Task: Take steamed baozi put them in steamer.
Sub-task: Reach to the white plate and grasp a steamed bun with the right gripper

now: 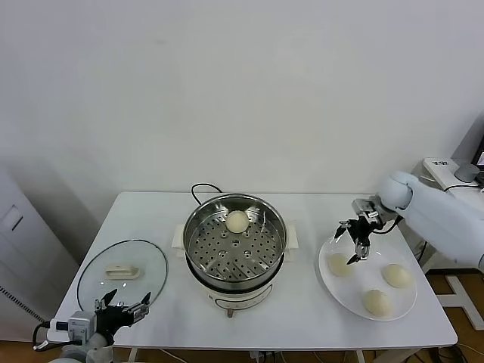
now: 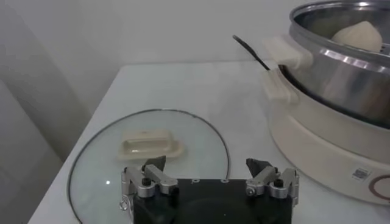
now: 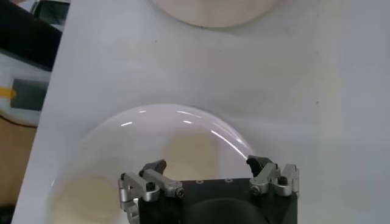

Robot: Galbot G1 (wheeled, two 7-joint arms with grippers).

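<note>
A: Steamer (image 1: 235, 243) holds one bun (image 1: 237, 221); three more on the plate (image 1: 336, 289).
B: Which arm's closer?
A: Right gripper (image 1: 357, 243), fingers spread wide, empty. Nearest bun (image 1: 338, 264) lies just below its fingertips. Round, so no axis to align.
B: Left?
A: Left gripper (image 1: 121, 308) parked by the glass lid (image 1: 144, 259), also wide, empty, well away.

One cream baozi (image 1: 237, 221) sits in the steel steamer (image 1: 198, 227); three baozi (image 1: 377, 302) lie beside it.

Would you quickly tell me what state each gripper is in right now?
Left gripper: open, empty, beside the glass lid.
Right gripper: open, empty, above a baozi on the plate.
</note>
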